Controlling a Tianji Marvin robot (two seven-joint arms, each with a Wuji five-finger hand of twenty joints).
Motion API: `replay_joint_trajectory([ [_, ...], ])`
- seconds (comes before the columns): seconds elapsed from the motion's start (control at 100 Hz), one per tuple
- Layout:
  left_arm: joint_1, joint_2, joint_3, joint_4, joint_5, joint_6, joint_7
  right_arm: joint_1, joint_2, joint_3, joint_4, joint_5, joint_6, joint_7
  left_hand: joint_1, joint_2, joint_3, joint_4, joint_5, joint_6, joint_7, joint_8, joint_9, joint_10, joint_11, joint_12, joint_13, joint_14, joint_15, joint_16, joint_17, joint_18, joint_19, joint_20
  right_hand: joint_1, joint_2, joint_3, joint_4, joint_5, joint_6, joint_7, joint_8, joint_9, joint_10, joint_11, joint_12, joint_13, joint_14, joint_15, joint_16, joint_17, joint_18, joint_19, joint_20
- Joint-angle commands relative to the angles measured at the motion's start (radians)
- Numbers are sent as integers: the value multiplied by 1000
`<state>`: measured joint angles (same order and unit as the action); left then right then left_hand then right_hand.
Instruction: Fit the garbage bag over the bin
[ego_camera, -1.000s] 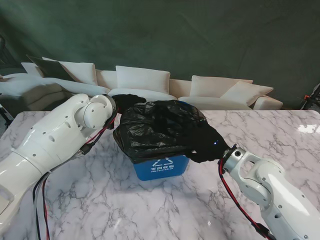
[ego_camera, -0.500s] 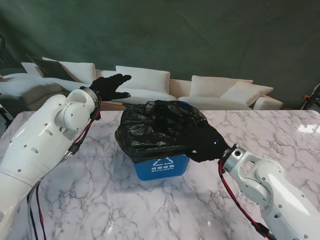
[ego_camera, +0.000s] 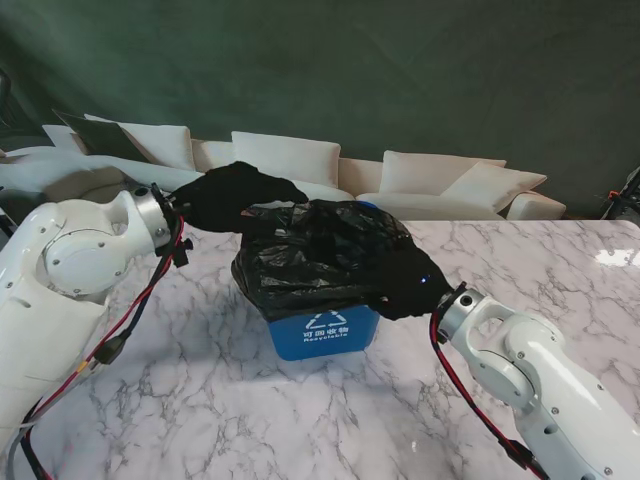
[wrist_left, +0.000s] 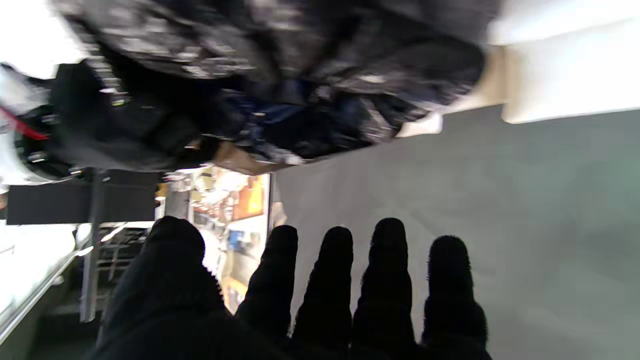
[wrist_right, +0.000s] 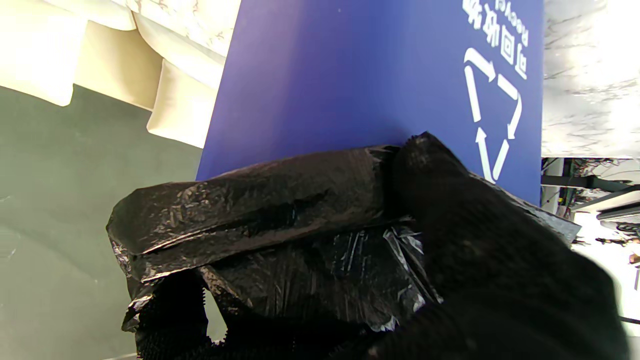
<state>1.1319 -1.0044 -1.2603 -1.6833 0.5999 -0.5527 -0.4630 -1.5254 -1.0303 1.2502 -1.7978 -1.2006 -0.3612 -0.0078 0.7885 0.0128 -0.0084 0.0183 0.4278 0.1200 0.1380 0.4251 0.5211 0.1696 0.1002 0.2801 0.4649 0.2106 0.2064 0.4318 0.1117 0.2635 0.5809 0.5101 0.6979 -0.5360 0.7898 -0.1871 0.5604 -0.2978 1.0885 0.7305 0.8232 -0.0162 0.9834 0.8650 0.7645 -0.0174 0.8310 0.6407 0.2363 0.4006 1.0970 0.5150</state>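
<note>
Crinkled black plastic garbage bag (ego_camera: 325, 255) draped over the blue rectangular recycling bin (ego_camera: 322, 335), mid-table. My right hand (ego_camera: 412, 290) pinches its hem; my left hand (ego_camera: 235, 195) hovers open-fingered (empty). Risk: tugging one-sidedly could tear film or tip bin.

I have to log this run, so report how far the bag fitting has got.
Done: the garbage bag is draped over the top of the blue bin, crumpled, with the bin's front wall bare. In hand: the right hand grips the bag's edge at the bin's right side, and the left hand hovers open at the far left. Left: pulling the edge down evenly all round.
</note>
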Motion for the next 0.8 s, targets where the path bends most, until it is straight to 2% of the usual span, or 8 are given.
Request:
replay_joint_trajectory([
  [0.0, 16, 10, 15, -22, 11, -4, -16, -1, -1, -12, -5, -11, 22, 4, -41, 29, -28, -30, -45, 10, -30, -1, -47, 22, -41, -21, 21, 1, -9, 13, -3, 11, 14, 22, 88, 6, 81, 30, 50, -58, 5, -10, 23, 20, 18, 8, 63, 70, 82, 38, 5, -31, 27, 23],
  [0.09, 26, 22, 32, -39, -29, -19, -66, 2, -1, -20, -10, -33, 46, 1, -46, 6, -27, -30, -57, 16, -41, -6, -74, 29, -57, -39, 20, 4, -15, 10, -3, 7, 8, 19, 87, -4, 87, 35, 56, -51, 3, -15, 34, 27, 21, 4, 71, 76, 95, 43, 11, -31, 38, 29],
  [0.21, -9, 47, 82, -21, -76, -85, -141, -2, -3, -31, -21, -54, 101, -7, -76, -98, -19, -15, -86, 20, -70, -32, -138, 23, -72, -67, 33, -18, -7, 15, 12, 8, 10, 23, 90, -14, 99, 40, 68, -40, -2, -21, 47, 39, 27, -2, 81, 88, 111, 47, 21, -37, 50, 36],
  [0.33, -37, 61, 127, -5, -108, -87, -193, -4, -5, -39, -27, -54, 132, -3, -106, -183, -13, -4, -113, 45, -94, -62, -152, 36, -71, -73, 33, -14, -11, 19, 9, 9, 5, 31, 93, -15, 100, 39, 70, -34, -2, -22, 52, 44, 33, -4, 81, 95, 119, 49, 21, -36, 55, 39],
  [0.56, -59, 51, 173, 12, 41, -117, -136, 1, -5, -51, -21, -51, 140, 2, -66, -234, 5, 7, -164, 115, -123, -114, -186, 95, -93, -99, 33, -7, -10, 20, 28, -17, 1, 34, 94, -13, 98, 39, 71, -31, -3, -22, 55, 42, 37, -8, 81, 96, 121, 48, 20, -33, 55, 40],
  [0.64, -70, 51, 194, 20, 42, -111, -141, 0, -6, -52, -22, -48, 142, 2, -55, -244, 3, 6, -162, 121, -118, -117, -173, 92, -89, -101, 39, -6, -6, 21, 35, -22, 5, 34, 95, -12, 98, 39, 71, -31, -3, -22, 55, 42, 38, -9, 82, 97, 121, 47, 18, -32, 54, 39],
  [0.71, -79, 54, 215, 28, 34, -107, -153, 0, -6, -52, -23, -47, 140, 4, -52, -260, 0, 6, -154, 122, -108, -115, -143, 70, -74, -96, 50, -10, -1, 22, 41, -22, 11, 35, 95, -11, 97, 38, 71, -31, -3, -22, 55, 42, 38, -9, 81, 96, 120, 47, 19, -32, 54, 39],
  [0.79, -90, 55, 233, 37, 68, -130, -145, -3, -6, -51, -28, -37, 142, 19, -57, -286, 4, 9, -142, 128, -87, -110, -96, 54, -44, -72, 81, -22, 17, 31, 54, -25, 37, 42, 97, -8, 95, 37, 70, -30, -4, -23, 54, 42, 38, -11, 78, 96, 117, 45, 21, -31, 53, 39],
])
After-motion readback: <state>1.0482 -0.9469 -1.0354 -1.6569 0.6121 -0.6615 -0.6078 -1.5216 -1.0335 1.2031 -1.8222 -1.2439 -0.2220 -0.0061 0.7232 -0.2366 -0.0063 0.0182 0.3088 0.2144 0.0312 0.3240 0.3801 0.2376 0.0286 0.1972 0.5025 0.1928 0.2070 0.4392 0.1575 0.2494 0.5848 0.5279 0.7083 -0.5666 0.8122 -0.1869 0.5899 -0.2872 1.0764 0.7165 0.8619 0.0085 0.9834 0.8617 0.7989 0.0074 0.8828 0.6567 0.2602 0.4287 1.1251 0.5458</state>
